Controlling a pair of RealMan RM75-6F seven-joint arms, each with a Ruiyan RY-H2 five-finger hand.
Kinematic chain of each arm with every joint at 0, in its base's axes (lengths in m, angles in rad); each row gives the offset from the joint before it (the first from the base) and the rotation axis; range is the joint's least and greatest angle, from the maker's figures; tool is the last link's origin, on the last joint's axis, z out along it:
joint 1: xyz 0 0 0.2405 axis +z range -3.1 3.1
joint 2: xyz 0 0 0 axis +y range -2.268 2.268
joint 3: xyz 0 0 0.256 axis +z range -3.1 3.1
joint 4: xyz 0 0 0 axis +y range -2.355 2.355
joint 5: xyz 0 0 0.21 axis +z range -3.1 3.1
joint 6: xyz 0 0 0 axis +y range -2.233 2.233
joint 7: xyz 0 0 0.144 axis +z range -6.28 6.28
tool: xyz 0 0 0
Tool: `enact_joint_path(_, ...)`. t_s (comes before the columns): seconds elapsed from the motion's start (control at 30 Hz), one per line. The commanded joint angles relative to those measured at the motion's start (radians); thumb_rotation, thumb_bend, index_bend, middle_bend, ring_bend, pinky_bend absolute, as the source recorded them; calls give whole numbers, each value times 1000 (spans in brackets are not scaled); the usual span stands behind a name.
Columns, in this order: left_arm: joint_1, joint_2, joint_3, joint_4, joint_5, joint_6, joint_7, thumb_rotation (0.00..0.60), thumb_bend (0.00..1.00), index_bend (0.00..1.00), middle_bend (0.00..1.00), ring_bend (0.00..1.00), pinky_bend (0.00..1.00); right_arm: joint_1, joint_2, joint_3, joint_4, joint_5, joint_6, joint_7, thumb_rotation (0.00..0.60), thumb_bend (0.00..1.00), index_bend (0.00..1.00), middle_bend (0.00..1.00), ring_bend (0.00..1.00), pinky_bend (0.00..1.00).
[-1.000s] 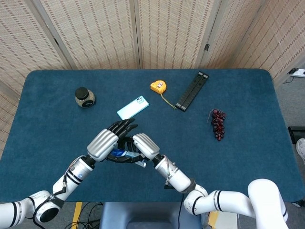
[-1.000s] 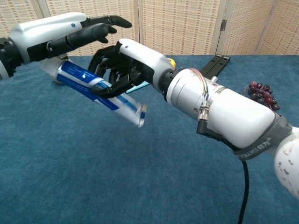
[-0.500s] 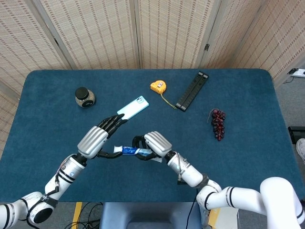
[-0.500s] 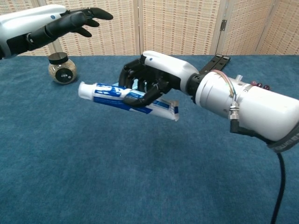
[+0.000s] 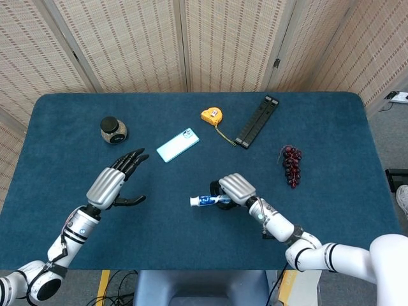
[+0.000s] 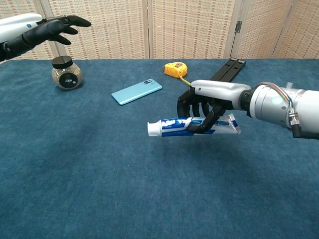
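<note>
Nearest, the right hand grips a toothpaste tube above the cloth, nearer than the phone. Left of the phone, the left hand hovers open-fingered, holding nothing; beyond sits a jar.

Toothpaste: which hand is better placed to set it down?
Right. The right hand already grips the toothpaste above the table; the left hand is open, holds nothing and sits well apart.

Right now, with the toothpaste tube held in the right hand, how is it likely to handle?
The toothpaste tube probably feels light and squashy: its crimped end looks flattened. Held level by the right hand, it seems stiff enough not to droop, though smooth, possibly slippery.
</note>
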Motion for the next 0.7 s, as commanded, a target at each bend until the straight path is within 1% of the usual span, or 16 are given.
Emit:
enact_joint_path(0.03,8,1,3,8,-7,3,-5,0,0,0,0,10,147,2,8,-8,7,18,-18,-24,600,446,378,373,389,492)
enact_joint_path(0.1,15,5,7,15,-11,2,-6,0,0,0,0,10,147,0,12,-6,2,42,-33,-27,600,413,243,303,328,455)
enact_joint_path(0.17,22,10,11,20,-14,2,-5,0,0,0,0,10,147,0,22,-1,-10,62,-51,-17,600,398,154,256,284,425)
enact_joint_path(0.2,23,11,11,21,-15,2,-5,0,0,0,0,10,147,0,25,0,-13,65,-54,-17,600,395,132,243,272,415)
enact_joint_path(0.27,36,20,15,30,-22,7,-8,0,0,0,0,10,147,-5,42,1,-21,69,-49,-25,600,387,49,195,223,375)
enact_joint_path(0.33,45,28,17,36,-27,11,-10,0,0,0,0,10,147,-11,61,5,-39,69,-38,-26,600,383,5,159,179,340)
enact_joint_path(0.37,51,35,18,39,-33,13,-6,0,0,0,0,10,147,-18,78,8,-56,64,-24,-25,600,383,0,149,164,328)
enact_joint_path(0.47,71,56,17,33,-57,22,6,5,0,0,0,10,145,-46,144,9,-114,41,29,-35,600,383,0,156,160,325)
enact_joint_path(0.5,77,63,16,31,-65,26,13,23,0,0,0,10,144,-58,168,8,-134,34,51,-45,600,383,0,165,160,325)
enact_joint_path(0.53,85,69,15,30,-73,32,19,77,0,0,0,10,143,-72,194,5,-155,28,74,-56,600,386,0,187,165,325)
enact_joint_path(0.57,96,74,10,24,-93,41,27,204,0,0,0,11,143,-92,231,-1,-186,20,104,-72,600,393,3,206,171,325)
enact_joint_path(0.6,104,78,6,20,-109,50,41,314,0,0,0,12,143,-108,260,-5,-209,14,128,-84,600,398,9,218,176,325)
enact_joint_path(0.63,115,80,2,20,-123,66,64,493,0,0,0,15,143,-132,297,-12,-238,6,164,-100,600,410,27,241,189,325)
enact_joint_path(0.67,124,80,-1,20,-131,80,74,587,0,0,0,18,143,-152,325,-18,-259,-1,191,-110,600,418,53,260,200,325)
enact_joint_path(0.7,134,81,-4,18,-140,92,79,600,0,0,0,18,143,-172,351,-25,-278,-8,217,-116,600,425,77,273,209,325)
